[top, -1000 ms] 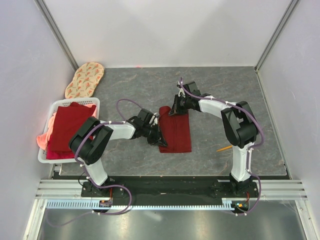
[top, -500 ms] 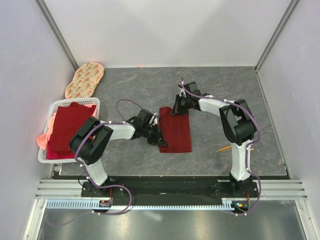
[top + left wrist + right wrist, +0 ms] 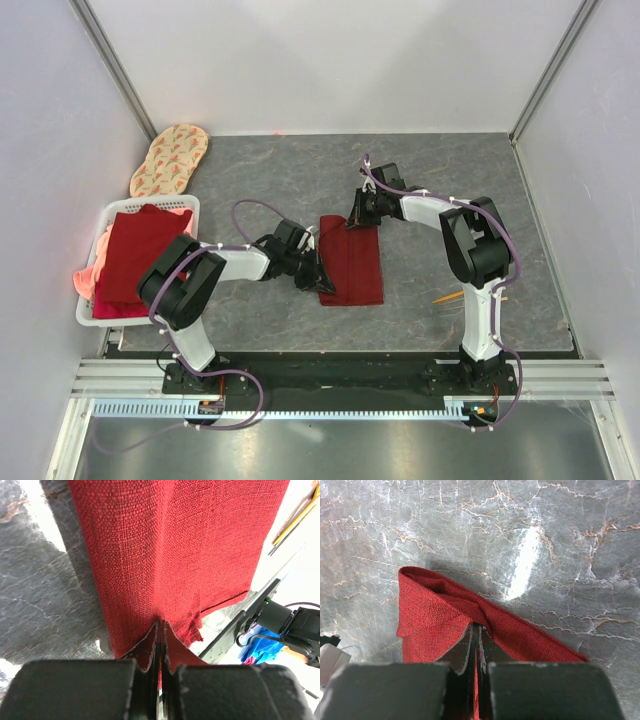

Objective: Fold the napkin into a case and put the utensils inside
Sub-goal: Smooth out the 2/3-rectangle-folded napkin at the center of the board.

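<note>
The dark red napkin point(image 3: 354, 268) lies folded into a long rectangle on the grey table. My left gripper point(image 3: 317, 277) is shut on its near left edge; the left wrist view shows the cloth point(image 3: 175, 550) pinched between the closed jaws point(image 3: 161, 630). My right gripper point(image 3: 356, 221) is shut on the far edge; the right wrist view shows a raised fold of the cloth point(image 3: 435, 610) pinched in the jaws point(image 3: 476, 630). An orange-gold utensil point(image 3: 447, 296) lies partly behind the right arm's base; utensil tips also show in the left wrist view point(image 3: 295, 517).
A white basket point(image 3: 94, 300) at the left holds a brighter red and salmon-pink cloth stack point(image 3: 130, 255). An oval beige patterned mat point(image 3: 169, 159) lies at the far left. White walls enclose the table.
My right gripper has shifted slightly to the right and down, drawing the napkin's far edge with it. The left gripper and the rest of the cloth have hardly moved.
</note>
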